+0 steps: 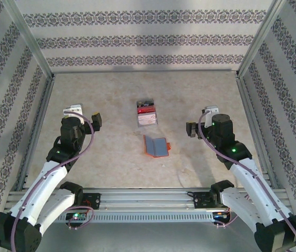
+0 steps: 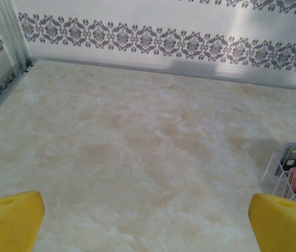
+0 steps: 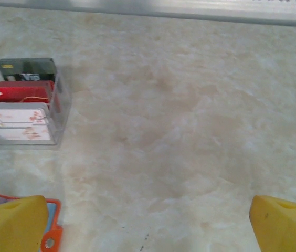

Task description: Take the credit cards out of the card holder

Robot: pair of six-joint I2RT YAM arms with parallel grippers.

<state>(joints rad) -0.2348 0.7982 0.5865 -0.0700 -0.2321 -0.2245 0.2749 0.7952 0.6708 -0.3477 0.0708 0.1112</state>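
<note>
Your left end effector (image 1: 85,114) and right end effector (image 1: 201,120) gape empty. The flat orange card holder (image 1: 156,146), centre frame, looks light, floppy; pinch its edge.

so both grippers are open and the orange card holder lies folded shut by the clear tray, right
No: the top view shows the card holder lying unfolded by the clear tray, grey-blue inside up. The rest is right.
</note>
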